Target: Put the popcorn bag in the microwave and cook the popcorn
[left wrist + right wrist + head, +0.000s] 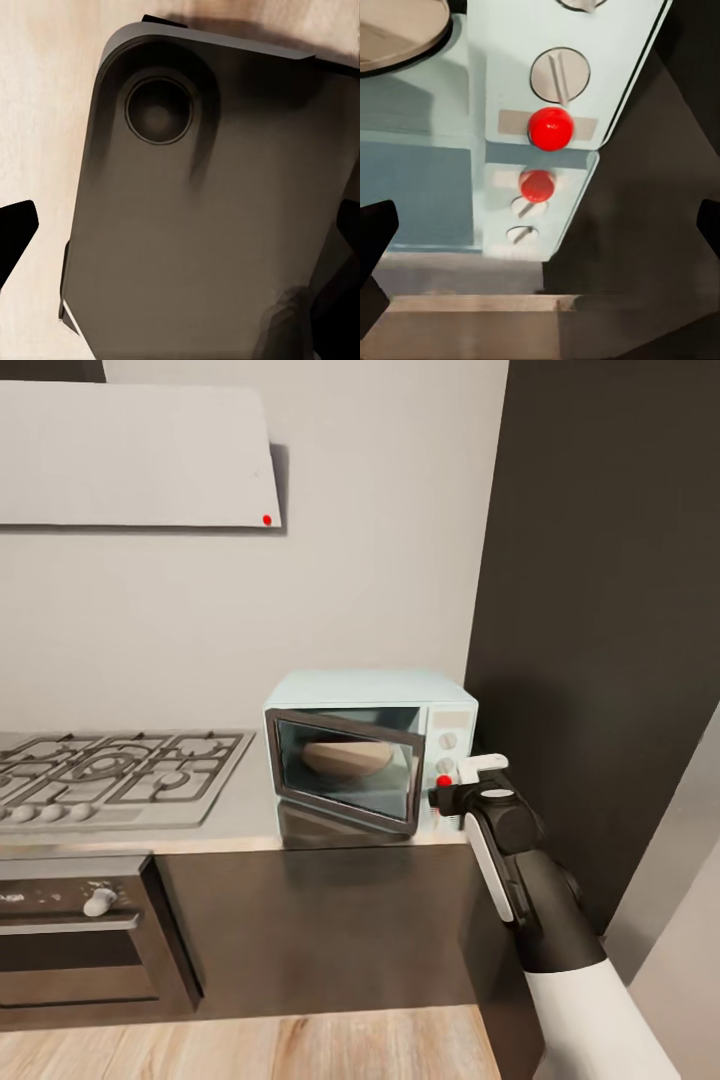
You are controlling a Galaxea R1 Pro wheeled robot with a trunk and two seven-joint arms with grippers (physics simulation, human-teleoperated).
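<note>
The pale mint-blue microwave point(368, 755) stands on the glossy grey countertop point(240, 805) against the wall. Its dark glass door point(345, 768) hangs slightly ajar. Behind the glass sits a tan rounded shape point(345, 758), apparently the turntable plate point(394, 30); no popcorn can be made out. My right gripper point(462, 782) is open just in front of the white knob panel point(561, 75), close to a red button point(550, 128). My left gripper point(180, 240) is open and hangs over my own dark base point(210, 225) and the wooden floor.
A steel gas hob point(110, 770) lies left of the microwave under a flat grey hood point(130, 455). A dark oven with a steel front point(80, 930) sits below. A tall dark cabinet point(600, 610) rises close by the microwave's right side and my right arm.
</note>
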